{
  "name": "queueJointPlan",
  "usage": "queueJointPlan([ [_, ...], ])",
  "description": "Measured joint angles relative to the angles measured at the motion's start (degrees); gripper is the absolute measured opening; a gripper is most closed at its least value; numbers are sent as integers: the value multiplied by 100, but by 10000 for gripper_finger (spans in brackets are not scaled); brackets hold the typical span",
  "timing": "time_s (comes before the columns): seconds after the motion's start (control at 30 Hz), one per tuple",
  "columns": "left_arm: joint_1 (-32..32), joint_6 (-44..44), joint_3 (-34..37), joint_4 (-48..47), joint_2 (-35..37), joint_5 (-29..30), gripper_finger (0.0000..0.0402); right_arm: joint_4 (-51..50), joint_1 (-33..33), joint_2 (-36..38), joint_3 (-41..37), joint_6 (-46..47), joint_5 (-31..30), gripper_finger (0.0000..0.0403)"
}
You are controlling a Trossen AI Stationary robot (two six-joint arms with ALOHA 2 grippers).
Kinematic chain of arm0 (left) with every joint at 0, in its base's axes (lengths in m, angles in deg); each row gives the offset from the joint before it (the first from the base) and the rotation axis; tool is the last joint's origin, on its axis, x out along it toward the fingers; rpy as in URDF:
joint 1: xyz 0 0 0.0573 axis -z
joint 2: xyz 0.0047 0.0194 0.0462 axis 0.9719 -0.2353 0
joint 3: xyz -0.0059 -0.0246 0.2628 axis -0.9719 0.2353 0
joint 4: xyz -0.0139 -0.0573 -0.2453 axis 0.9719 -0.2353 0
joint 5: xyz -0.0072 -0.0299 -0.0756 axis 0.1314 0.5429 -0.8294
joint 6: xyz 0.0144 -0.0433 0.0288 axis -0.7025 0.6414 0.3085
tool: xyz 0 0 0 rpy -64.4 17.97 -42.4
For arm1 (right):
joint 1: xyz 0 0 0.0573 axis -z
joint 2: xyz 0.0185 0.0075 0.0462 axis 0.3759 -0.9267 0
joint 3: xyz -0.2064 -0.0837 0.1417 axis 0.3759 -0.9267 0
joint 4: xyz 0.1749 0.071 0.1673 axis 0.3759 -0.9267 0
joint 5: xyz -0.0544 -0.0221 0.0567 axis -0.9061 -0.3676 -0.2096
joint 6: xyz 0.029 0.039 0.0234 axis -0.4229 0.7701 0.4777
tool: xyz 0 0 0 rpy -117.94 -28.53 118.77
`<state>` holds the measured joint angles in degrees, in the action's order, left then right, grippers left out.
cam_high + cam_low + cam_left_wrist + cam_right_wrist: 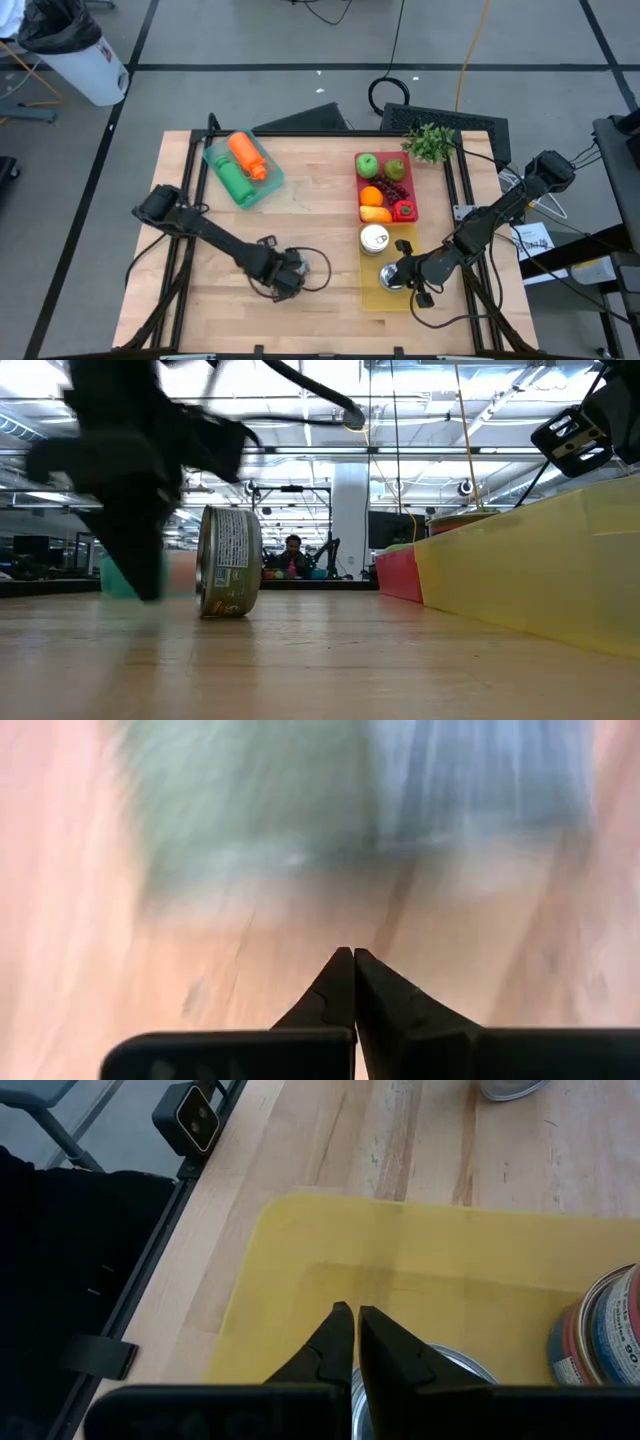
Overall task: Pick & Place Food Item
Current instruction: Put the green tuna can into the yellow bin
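Note:
A tin can (230,560) stands on its rim on the bare wood near the table's middle (314,267). My left gripper (353,952) is shut and points down just to the can's left (288,272); in the low view a strip of background shows between its blurred finger (150,575) and the can. My right gripper (355,1312) is shut and slants down over the yellow tray (385,302), above a can's silver top (455,1370). A second can (374,238) stands at that tray's far end.
A red tray (411,195) with apples, an orange and a red pepper lies beyond the yellow tray. A green tray (215,152) with an orange and a green item sits at the far left. A leafy plant (430,142) is at the far right corner.

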<state>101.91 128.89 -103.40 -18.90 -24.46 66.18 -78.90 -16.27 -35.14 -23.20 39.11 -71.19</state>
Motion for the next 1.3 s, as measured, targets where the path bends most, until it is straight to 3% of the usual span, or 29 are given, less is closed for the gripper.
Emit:
queueJointPlan([
  [0.23,300,322,1,-519,874,478,4,-1,0,-1,0,-24,0,8],
  [0.33,347,266,-4,-425,1277,694,26,0,0,-2,0,-31,0,8],
  [0.63,-116,-1591,-8,1036,1870,681,203,2,0,0,0,-63,0,8],
  [0.77,-459,-2540,-8,1051,1832,375,283,4,0,0,0,-83,-1,8],
  [0.9,-657,-3971,-8,926,1816,-61,335,5,0,-1,0,-196,-2,8],
  [1.07,-831,-4844,-8,856,1818,-196,352,5,0,-2,0,-168,-2,8],
  [1.3,-856,-5427,-10,714,1552,-478,336,6,32,-2,0,-167,-13,8],
])
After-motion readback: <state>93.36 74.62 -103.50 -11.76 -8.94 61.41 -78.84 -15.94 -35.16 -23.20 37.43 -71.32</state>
